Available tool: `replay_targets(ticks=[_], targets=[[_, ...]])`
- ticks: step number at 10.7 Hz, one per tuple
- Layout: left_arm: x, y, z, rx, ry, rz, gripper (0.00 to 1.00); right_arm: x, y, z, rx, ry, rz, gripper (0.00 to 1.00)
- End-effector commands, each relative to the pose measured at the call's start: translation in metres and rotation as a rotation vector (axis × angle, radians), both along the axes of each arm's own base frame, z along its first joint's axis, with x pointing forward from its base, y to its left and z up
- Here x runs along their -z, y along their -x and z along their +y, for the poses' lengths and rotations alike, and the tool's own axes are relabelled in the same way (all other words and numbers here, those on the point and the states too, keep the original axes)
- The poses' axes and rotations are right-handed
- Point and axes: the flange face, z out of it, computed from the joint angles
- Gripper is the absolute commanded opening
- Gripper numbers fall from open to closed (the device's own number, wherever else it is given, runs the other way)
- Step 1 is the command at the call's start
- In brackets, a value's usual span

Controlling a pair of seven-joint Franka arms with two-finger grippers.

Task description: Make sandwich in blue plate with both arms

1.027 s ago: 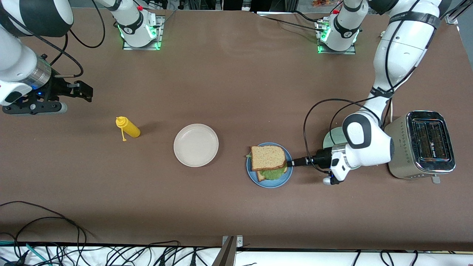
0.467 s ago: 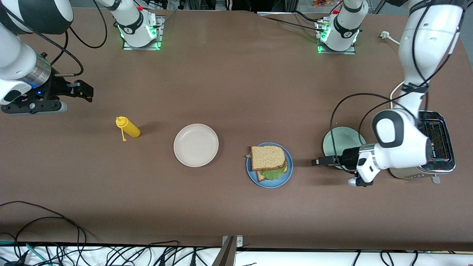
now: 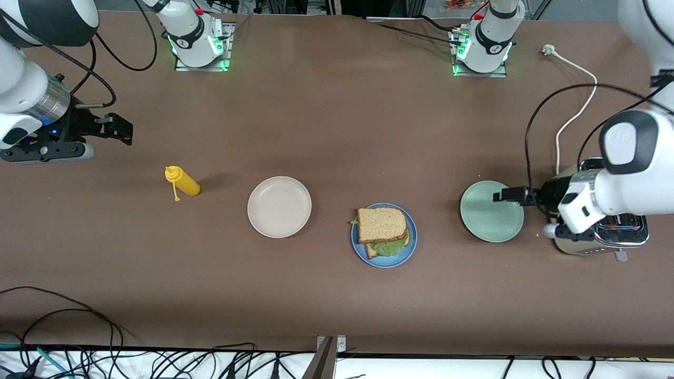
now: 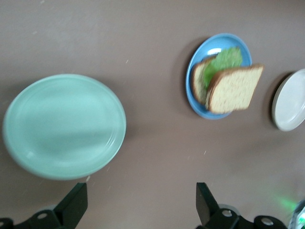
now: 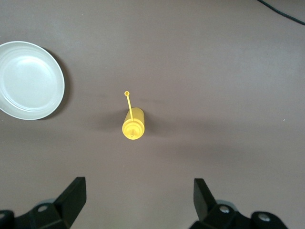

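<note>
The sandwich (image 3: 383, 227) lies on the blue plate (image 3: 390, 262): a brown bread slice on top, green lettuce and a second slice showing under it. In the left wrist view the sandwich (image 4: 233, 88) sits on the blue plate (image 4: 240, 42) too. My left gripper (image 3: 496, 196) hangs open and empty over the edge of the mint plate, apart from the sandwich; its view shows the left gripper (image 4: 141, 195) with bare table between the jaws. My right gripper (image 3: 125, 131) waits open and empty over the table at the right arm's end, and in its own view the right gripper (image 5: 139, 188) holds nothing.
A pale mint-green plate (image 3: 487, 221) lies beside the blue plate toward the left arm's end, next to a steel toaster (image 3: 624, 239) with a white cord (image 3: 574, 105). A beige-white plate (image 3: 279, 207) and a yellow squeeze bottle (image 3: 182, 181) stand toward the right arm's end.
My left gripper has opened, let go of the top slice and drawn away from the sandwich to over the mint plate. The right arm has not moved.
</note>
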Motion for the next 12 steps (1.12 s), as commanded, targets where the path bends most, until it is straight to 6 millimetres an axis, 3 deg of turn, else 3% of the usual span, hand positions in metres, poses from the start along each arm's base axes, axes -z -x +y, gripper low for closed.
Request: replay_targets(ticks=[1, 7, 9, 12], targets=[[-0.074, 0.044, 0.007, 0.093, -0.194, 0.017, 1.00, -0.004, 0.002, 0.010, 0.015, 0.011, 0.004, 0.98], [-0.168, 0.096, 0.027, 0.097, -0.355, -0.042, 1.00, 0.000, -0.001, 0.006, 0.080, 0.025, -0.003, 1.00], [-0.181, 0.101, 0.045, 0.062, -0.383, -0.060, 1.00, 0.000, -0.001, 0.005, 0.081, 0.023, -0.003, 1.00], [-0.200, 0.111, 0.046, 0.059, -0.422, -0.091, 1.00, -0.003, 0.001, 0.014, 0.100, -0.062, 0.003, 1.00]])
